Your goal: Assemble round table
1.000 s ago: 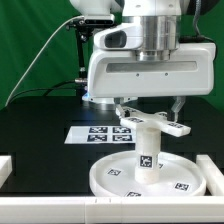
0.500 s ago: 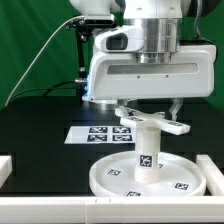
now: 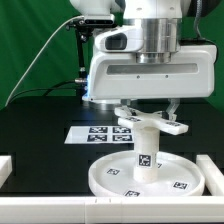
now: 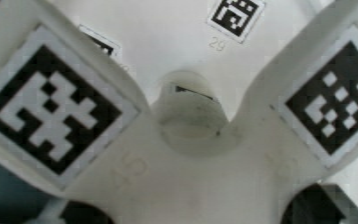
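The large round disc (image 3: 175, 180) lies on the black table near the front. The short post (image 3: 146, 150) stands upright at the disc's centre. The cross-shaped piece (image 3: 162, 123) sits on top of the post, with tags on its arms. My gripper (image 3: 150, 108) hangs straight over it, one finger (image 3: 122, 106) on each side of the piece. In the wrist view the cross-shaped piece (image 4: 194, 175) fills the picture, with the post below showing between its arms. Both dark fingertips (image 4: 73, 212) press against its sides with no gap, so the gripper (image 4: 202, 208) is shut on it.
The marker board (image 3: 98, 133) lies flat behind the disc toward the exterior view's left. White edge rails run along the front (image 3: 50, 208) and at both sides (image 3: 5, 165). A green backdrop hangs behind the arm.
The fingers have drawn inward onto the cross-shaped piece. The disc, post and cross-shaped piece have shifted slightly left in the exterior view, and the arm has not shifted.
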`<control>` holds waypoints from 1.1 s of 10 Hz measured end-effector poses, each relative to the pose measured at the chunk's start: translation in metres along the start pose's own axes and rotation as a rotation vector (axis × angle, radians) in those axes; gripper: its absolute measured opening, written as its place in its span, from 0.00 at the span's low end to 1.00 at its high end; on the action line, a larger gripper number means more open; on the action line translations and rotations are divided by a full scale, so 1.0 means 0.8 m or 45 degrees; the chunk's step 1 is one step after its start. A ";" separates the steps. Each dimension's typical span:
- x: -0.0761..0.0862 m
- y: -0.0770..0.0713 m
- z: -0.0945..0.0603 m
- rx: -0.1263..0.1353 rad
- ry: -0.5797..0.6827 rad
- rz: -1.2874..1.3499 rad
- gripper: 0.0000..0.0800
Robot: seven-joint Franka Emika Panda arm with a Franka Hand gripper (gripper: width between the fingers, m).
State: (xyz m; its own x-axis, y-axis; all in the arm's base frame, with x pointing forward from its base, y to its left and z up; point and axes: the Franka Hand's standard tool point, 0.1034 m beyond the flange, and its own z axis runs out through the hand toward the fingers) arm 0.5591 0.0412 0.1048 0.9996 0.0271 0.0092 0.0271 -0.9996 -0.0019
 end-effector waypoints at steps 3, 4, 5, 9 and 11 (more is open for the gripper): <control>0.003 -0.005 0.000 0.003 0.028 0.455 0.56; 0.003 -0.005 0.000 0.005 0.028 0.688 0.56; 0.004 -0.005 0.000 0.011 0.038 0.873 0.56; 0.007 -0.004 0.000 0.031 0.054 1.184 0.56; 0.007 -0.002 0.001 0.068 0.042 1.571 0.56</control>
State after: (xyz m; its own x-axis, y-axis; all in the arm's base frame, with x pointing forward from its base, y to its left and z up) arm 0.5643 0.0427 0.1043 0.3558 -0.9346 -0.0027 -0.9325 -0.3548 -0.0678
